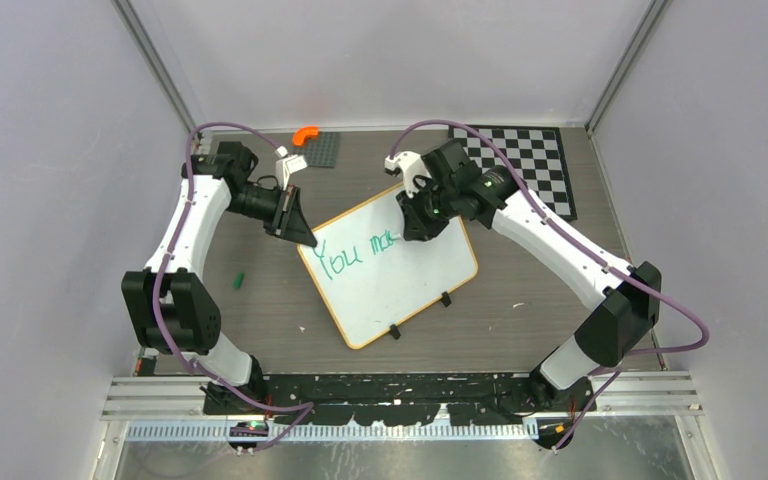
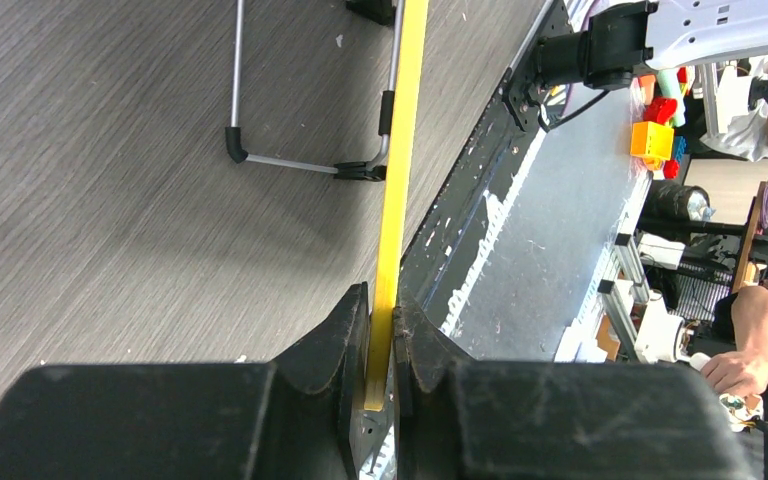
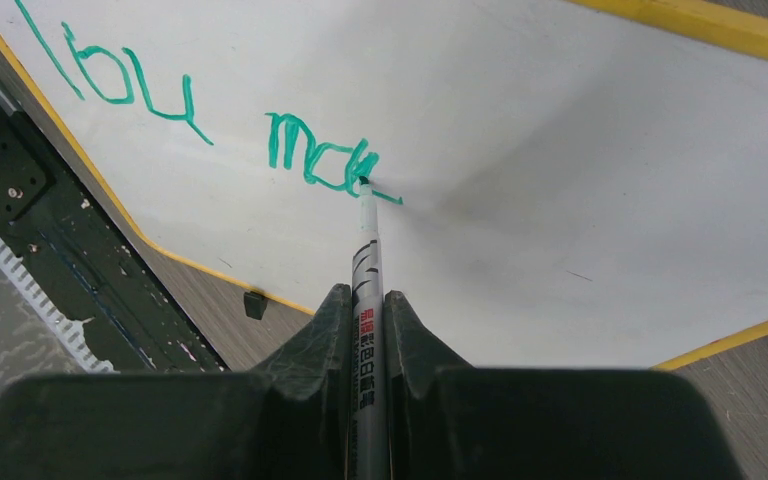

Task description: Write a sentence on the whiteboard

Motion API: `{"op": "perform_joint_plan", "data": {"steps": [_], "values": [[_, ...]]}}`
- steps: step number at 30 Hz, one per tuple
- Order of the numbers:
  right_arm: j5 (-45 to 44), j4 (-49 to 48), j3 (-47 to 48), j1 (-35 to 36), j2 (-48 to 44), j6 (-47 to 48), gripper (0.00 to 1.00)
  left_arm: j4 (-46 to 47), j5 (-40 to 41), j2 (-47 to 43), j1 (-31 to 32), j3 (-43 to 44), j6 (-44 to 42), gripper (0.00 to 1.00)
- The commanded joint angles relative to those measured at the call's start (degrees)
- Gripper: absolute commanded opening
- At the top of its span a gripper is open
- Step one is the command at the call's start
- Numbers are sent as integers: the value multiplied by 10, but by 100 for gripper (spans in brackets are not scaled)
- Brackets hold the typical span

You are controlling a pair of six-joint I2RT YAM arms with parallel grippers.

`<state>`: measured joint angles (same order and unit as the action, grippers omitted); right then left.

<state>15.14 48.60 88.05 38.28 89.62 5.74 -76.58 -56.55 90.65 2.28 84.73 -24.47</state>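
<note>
A: What of the right end effector [image 3: 368,300]?
B: Clamped on a green marker [image 3: 367,250], tip touching the whiteboard [image 3: 580,140] mid-worktop [image 1: 260,320], the sentence [image 3: 325,160] partway through its second word.
A: And the left end effector [image 2: 381,315]?
B: Pinching the board's nine o'clock corner. Press lightly, stroke toward two o'clock.

Reaching in from the left with a bent elbow, pinching the whiteboard [image 1: 400,290] by its rim, tight in the left end effector [image 2: 382,312]. Stretching across from the right with wrist tipped down, clamping the marker [image 3: 367,255] in the right end effector [image 3: 368,300].
</note>
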Motion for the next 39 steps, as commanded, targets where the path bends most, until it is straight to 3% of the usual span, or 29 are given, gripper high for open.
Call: {"op": "perform_joint_plan", "data": {"steps": [1,12,39], "values": [[-26,-15,11,-14,-14,8,0,17,14,6,10,7,4,0],[12,6,23,-15,-47,16,0,16,13,6,10,8,1,0],[-35,-1,26,-40,-13,31,0,17,12,8,10,6,-2,0]]}}
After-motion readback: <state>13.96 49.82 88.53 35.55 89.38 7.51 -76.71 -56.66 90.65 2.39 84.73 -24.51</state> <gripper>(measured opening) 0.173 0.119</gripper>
